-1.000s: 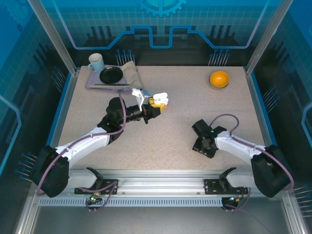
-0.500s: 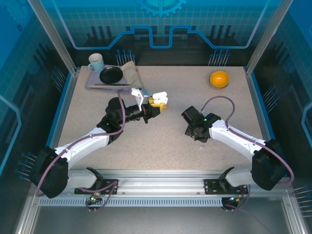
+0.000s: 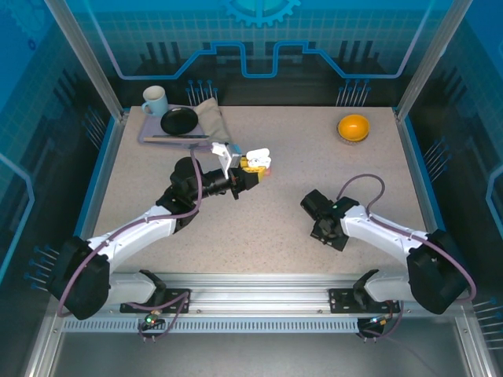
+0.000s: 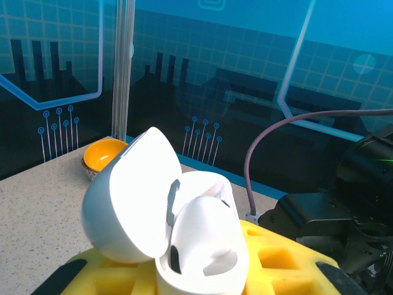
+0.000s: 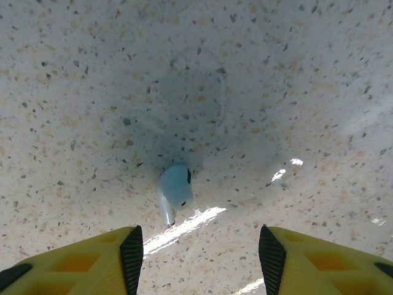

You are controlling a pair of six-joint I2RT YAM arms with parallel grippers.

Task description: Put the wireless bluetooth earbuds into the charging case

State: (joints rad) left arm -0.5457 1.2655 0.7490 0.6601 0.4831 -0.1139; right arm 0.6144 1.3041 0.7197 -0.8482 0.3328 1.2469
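One earbud (image 5: 175, 189) lies before the wide right pincer (image 5: 201, 252); left pincer (image 3: 254, 166) grips the open case (image 4: 166, 227).

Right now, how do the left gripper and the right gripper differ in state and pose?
The left gripper is shut on the white case, whose lid stands open; the right gripper is open and holds nothing. The left gripper points sideways across the table; the right gripper points down at a white earbud lying on the table. Both have yellow fingers.
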